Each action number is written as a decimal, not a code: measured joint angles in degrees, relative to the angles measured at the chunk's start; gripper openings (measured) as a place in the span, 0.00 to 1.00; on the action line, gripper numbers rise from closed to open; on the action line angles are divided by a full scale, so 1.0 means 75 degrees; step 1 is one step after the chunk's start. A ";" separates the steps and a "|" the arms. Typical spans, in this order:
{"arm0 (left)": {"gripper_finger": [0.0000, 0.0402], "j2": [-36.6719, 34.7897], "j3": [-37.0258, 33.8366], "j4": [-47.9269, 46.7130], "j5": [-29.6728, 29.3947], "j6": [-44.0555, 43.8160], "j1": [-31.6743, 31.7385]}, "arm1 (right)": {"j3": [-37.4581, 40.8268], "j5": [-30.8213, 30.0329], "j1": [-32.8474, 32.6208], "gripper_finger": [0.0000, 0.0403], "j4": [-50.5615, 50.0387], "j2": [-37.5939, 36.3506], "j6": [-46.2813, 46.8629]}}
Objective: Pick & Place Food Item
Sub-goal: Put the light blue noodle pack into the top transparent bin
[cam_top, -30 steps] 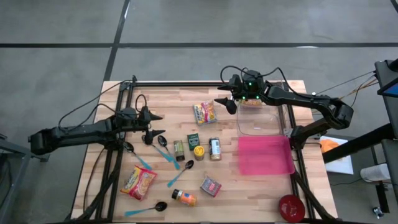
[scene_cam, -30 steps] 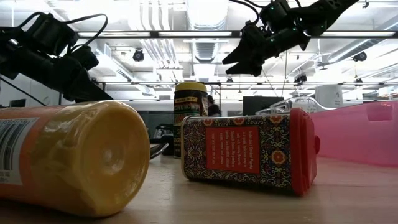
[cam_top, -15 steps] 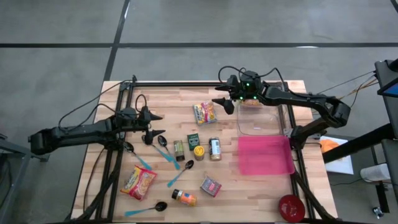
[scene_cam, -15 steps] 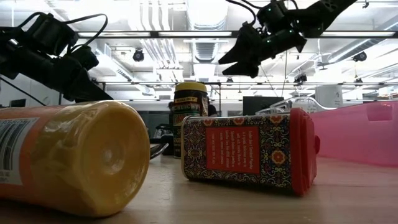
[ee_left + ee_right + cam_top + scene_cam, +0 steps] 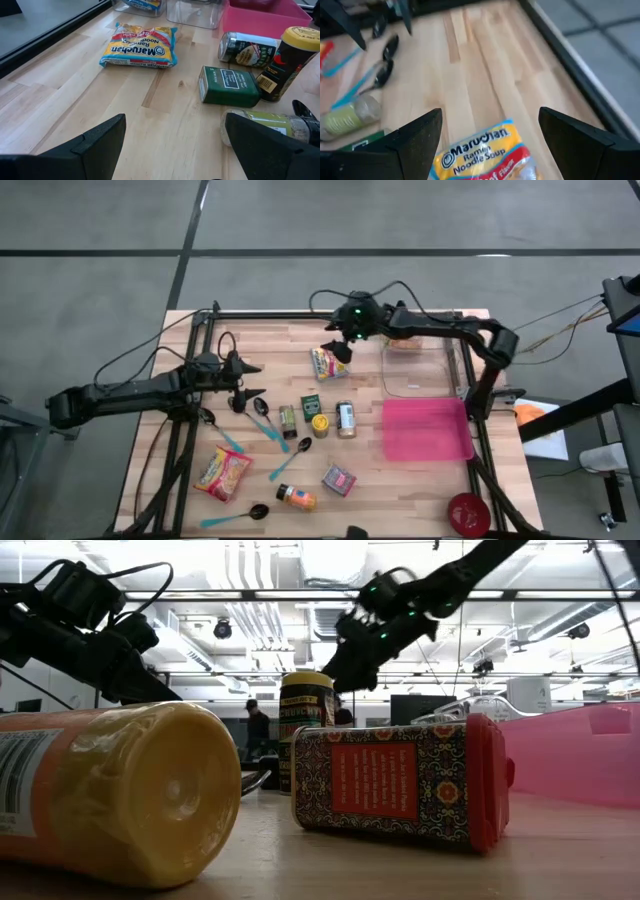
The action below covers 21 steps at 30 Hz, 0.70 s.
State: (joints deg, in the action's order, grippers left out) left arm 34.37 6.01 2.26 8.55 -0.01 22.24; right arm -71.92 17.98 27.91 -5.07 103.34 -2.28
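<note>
A yellow and red ramen noodle pack (image 5: 328, 362) lies flat on the wooden table, toward the far middle. My right gripper (image 5: 338, 349) hovers open just above its far right end. In the right wrist view the pack (image 5: 481, 154) shows below and between the two spread fingers of my right gripper (image 5: 490, 113), which touch nothing. My left gripper (image 5: 246, 380) stands open at the table's left, off the surface. In the left wrist view, my left gripper (image 5: 175, 118) looks across bare wood toward the pack (image 5: 139, 46).
Near the middle are a green box (image 5: 311, 403), a yellow-lidded jar (image 5: 320, 424), a can (image 5: 346, 420) and a spice jar (image 5: 288, 420). A clear container (image 5: 415, 370), pink tray (image 5: 427, 430) and red bowl (image 5: 468, 513) sit at the right. Spoons, another noodle pack (image 5: 222, 473), an orange bottle (image 5: 296, 498) and a patterned box (image 5: 339, 479) lie nearer.
My right gripper has swung from beside the clear container toward the table's left edge and down, tipping further downward, and now hangs over the ramen pack. Its fingers have stayed open. Nothing on the table has moved.
</note>
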 joint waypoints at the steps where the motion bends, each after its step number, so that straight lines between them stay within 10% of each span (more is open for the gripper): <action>1: 0.86 0.0000 0.0000 0.0000 0.0001 0.0000 0.0000 | -0.0247 0.0000 -0.0017 0.82 -0.0238 0.0194 0.0046; 21: 0.86 0.0000 -0.0004 -0.0069 -0.0002 0.0000 0.0000 | -0.1967 -0.0691 -0.0335 0.82 -0.1307 0.2293 -0.0372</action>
State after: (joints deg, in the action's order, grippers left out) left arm 34.37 5.98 1.74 8.54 -0.01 22.24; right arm -86.67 12.79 25.40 -14.87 120.54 -5.07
